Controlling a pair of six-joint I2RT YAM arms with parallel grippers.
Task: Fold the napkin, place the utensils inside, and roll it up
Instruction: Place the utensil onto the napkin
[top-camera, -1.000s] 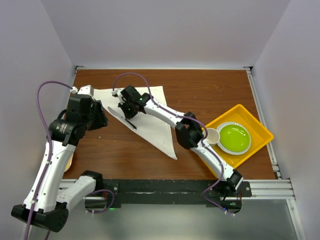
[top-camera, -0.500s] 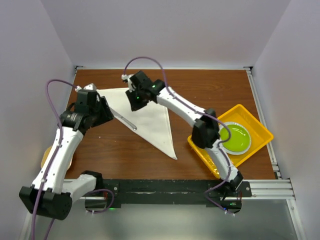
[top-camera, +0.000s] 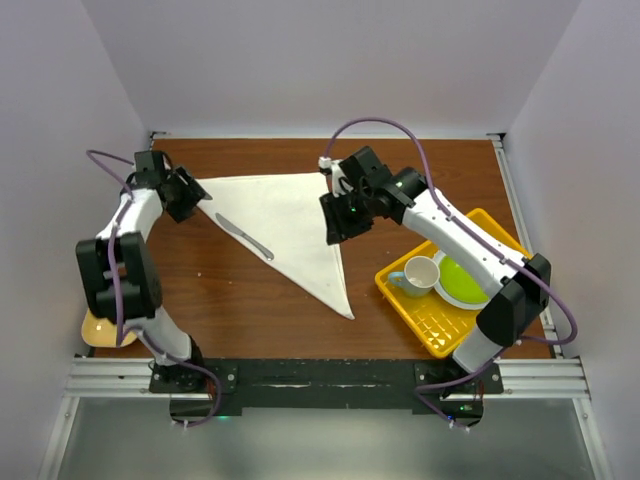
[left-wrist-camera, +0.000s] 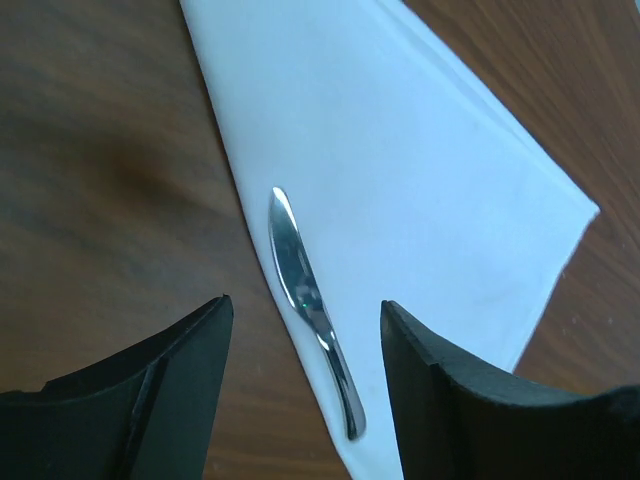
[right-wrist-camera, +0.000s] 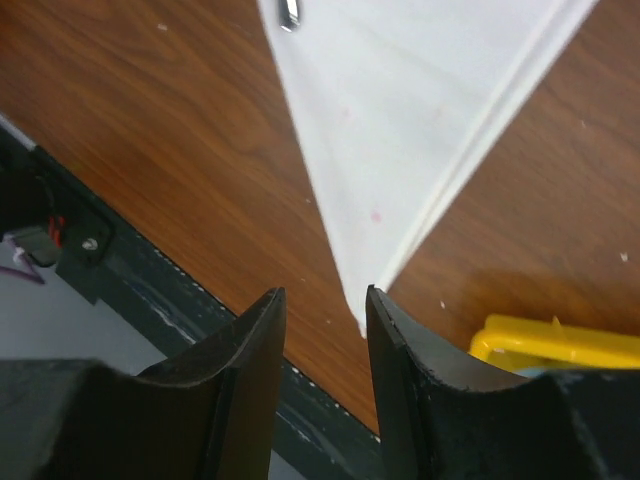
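The white napkin (top-camera: 295, 225) lies folded into a triangle on the brown table, its long point towards the near edge. The silver knife (top-camera: 243, 236) lies flat along its left edge, wholly on the cloth. My left gripper (top-camera: 198, 200) hovers open and empty by the napkin's far left corner. In the left wrist view the knife (left-wrist-camera: 310, 300) and napkin (left-wrist-camera: 400, 170) lie below the open gripper (left-wrist-camera: 305, 305). My right gripper (top-camera: 333, 232) is open and empty over the napkin's right edge. In the right wrist view the gripper (right-wrist-camera: 322, 292) is above the napkin's (right-wrist-camera: 400, 110) near point.
A yellow tray (top-camera: 430, 325) at the right holds a white cup (top-camera: 422, 272) and a green plate (top-camera: 472, 280); its corner shows in the right wrist view (right-wrist-camera: 560, 345). A tan dish (top-camera: 100, 330) sits at the near left. A metal rail (top-camera: 320, 375) runs along the near edge.
My right gripper has moved from over the knife rightwards to the napkin's right edge. My left gripper has moved away to the far left corner. The knife stays on the napkin.
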